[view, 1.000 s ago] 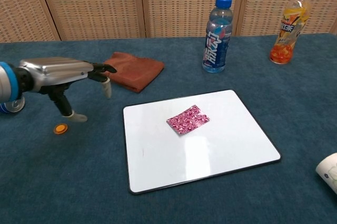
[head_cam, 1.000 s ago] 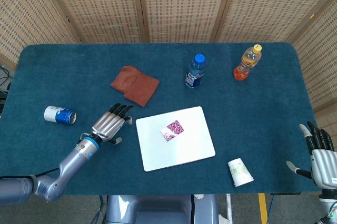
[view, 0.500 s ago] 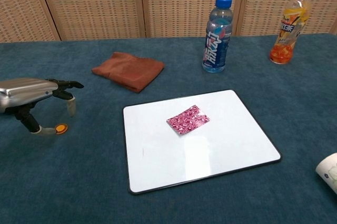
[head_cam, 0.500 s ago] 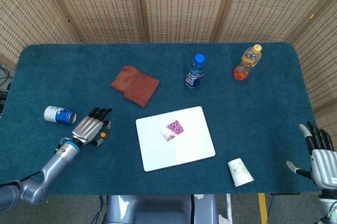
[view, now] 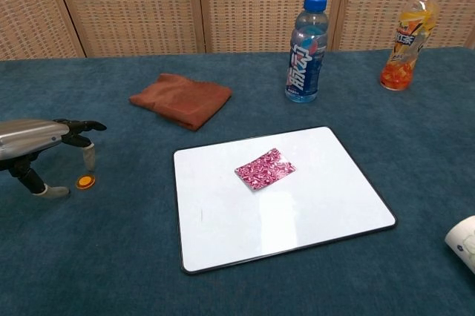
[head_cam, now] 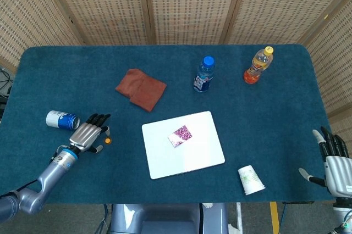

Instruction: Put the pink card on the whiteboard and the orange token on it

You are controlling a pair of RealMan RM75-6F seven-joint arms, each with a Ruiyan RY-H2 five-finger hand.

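Observation:
The pink patterned card (head_cam: pixel 182 134) (view: pixel 265 168) lies on the whiteboard (head_cam: pixel 198 154) (view: pixel 326 205) near its middle. The small orange token (head_cam: pixel 108 140) (view: pixel 86 181) rests on the blue cloth left of the board. My left hand (head_cam: pixel 87 135) (view: pixel 37 138) hovers just left of the token, palm down, fingers spread, holding nothing; its thumb tip rests on the cloth beside the token. My right hand (head_cam: pixel 335 160) sits at the table's right front edge with fingers apart and nothing in it.
A rust-red folded cloth (head_cam: pixel 141 89) (view: pixel 181 98) lies behind the board. A blue-capped bottle (head_cam: pixel 204 74) (view: pixel 306 49), an orange drink bottle (head_cam: pixel 258 65) (view: pixel 407 35), a tipped blue can (head_cam: pixel 62 120) and a tipped paper cup (head_cam: pixel 251 179) stand around.
My left hand has drawn back to the left and toward the table's front, uncovering the token in the head view. The card, board and right hand have not moved.

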